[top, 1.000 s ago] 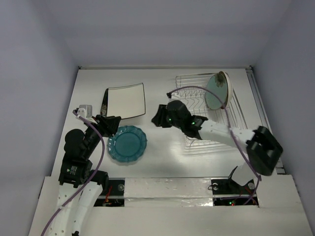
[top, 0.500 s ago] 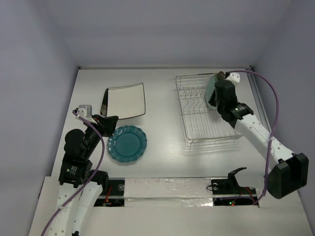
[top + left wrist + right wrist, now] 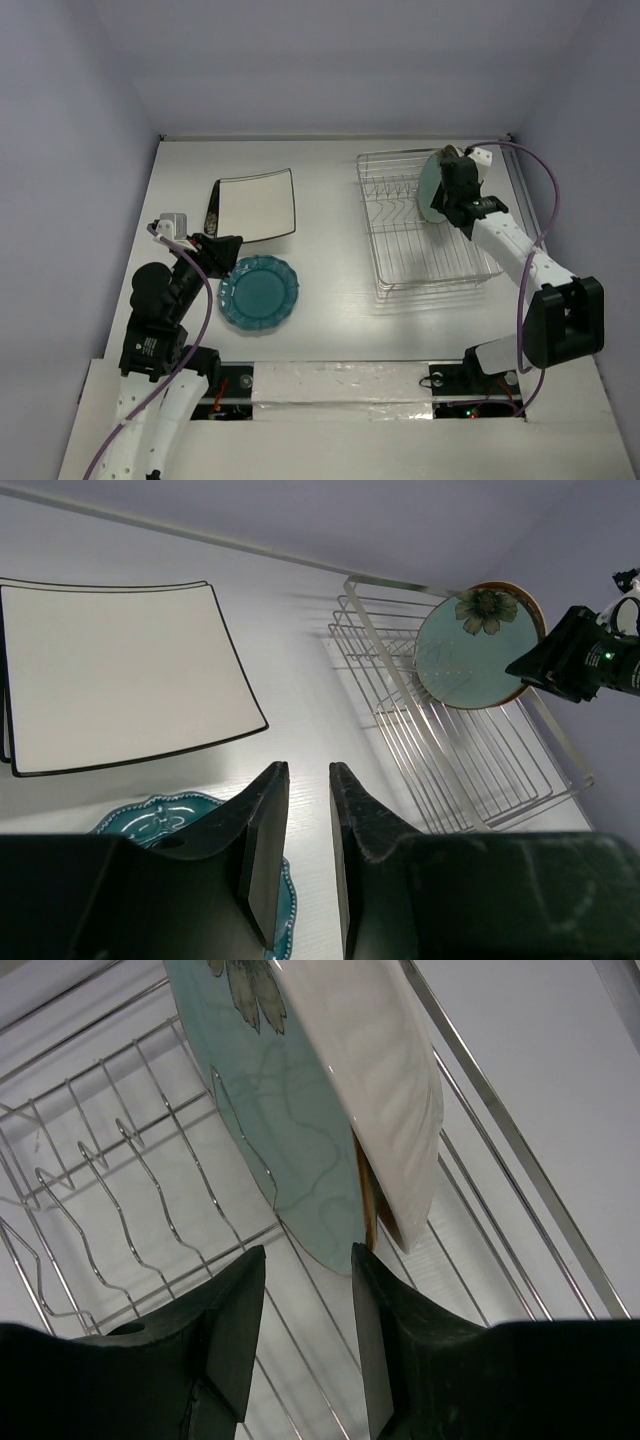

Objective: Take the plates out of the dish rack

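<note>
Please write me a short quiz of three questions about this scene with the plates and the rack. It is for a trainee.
1. True or false: the teal round plate lies on the near side of the white square plate.
2. Which plate are the right fingers at?
A) the teal round plate
B) the white square plate
C) the flowered plate in the dish rack
3. How does the flowered plate stand?

Key: 1 true. 2 C. 3 upright on its edge.
</note>
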Motion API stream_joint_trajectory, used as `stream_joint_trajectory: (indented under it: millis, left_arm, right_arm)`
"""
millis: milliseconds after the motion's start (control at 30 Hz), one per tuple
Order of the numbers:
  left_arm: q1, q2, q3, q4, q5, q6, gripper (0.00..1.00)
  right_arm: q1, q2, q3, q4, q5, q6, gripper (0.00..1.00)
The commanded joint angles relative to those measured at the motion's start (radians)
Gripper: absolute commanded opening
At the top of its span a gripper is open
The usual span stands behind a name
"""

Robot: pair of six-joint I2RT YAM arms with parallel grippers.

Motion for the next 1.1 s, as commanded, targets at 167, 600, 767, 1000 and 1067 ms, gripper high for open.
stream_joint_trajectory:
  millis: [167,600,767,1000,1067]
  left_arm:
    - [0.004,0.0,0.009,0.052,0.013,0.003,0.22]
    - [0.004,0.002,0.009,0.052,0.013,0.002,0.22]
    - [0.004,0.005,0.009,0.049,0.01,0.002,0.22]
    - [0.004,0.002,0.011,0.049,0.006,0.002,0.23]
    - [0.004,0.002,0.011,0.05,0.007,0.002,0.23]
  right_arm:
    - [-0.051,0.04,0.024,0.061,-0.019,-0.014,0.45]
    - [-0.051,-0.15,-0.119,0.099,-0.085,-0.02,0.42]
    - [-0.07,-0.112,-0.125,0.128,-0.106,-0.016,0.41]
    - [-0.088,-0.046,-0.063,0.125,-0.077,-0.027,0.41]
    - [-0.097,-0.029,-0.057,0.142,-0.069,-0.028,0.41]
